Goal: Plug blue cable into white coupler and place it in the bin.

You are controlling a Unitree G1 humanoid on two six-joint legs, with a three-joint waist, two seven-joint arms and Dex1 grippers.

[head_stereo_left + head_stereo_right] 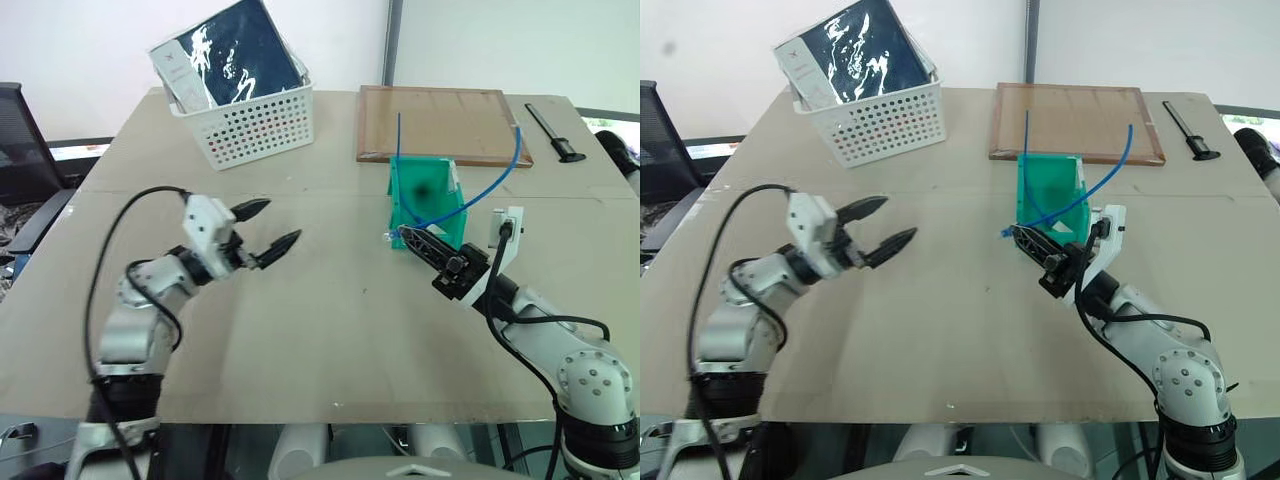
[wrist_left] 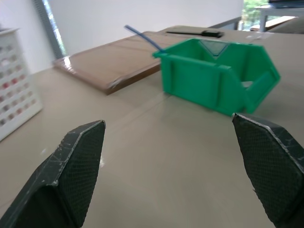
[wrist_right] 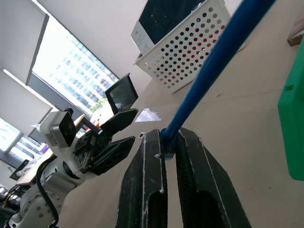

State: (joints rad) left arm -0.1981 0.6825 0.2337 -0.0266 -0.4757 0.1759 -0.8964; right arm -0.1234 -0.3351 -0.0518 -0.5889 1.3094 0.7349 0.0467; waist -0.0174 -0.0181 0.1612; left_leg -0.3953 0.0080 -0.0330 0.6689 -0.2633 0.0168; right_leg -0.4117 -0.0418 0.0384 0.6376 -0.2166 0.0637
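A: The right gripper (image 1: 404,236) has its jaws pressed together on the blue cable (image 3: 216,64), pinching it close to the plug end. From between the jaws the cable runs up and arcs over the green bin (image 1: 425,205), which stands just beyond the jaw tips.

B: And the left gripper (image 1: 275,229)?

A: Jaws spread wide, nothing between them, well off to the side of the bin. The bin sits ahead of those open jaws across bare surface (image 1: 330,330).

B: Where's the white coupler?

A: I can't make it out for certain. Nothing white shows between the right jaws, and the plug end is too small to read.

B: So what worries you?

A: The pinch is narrow, on a thin springy cable. If the long free length snags the bin's back wall, I'd expect it to twist in the jaws or drag the light bin along. Letting go too early could also let the cable spring out over the low front, since most of it hangs outside.
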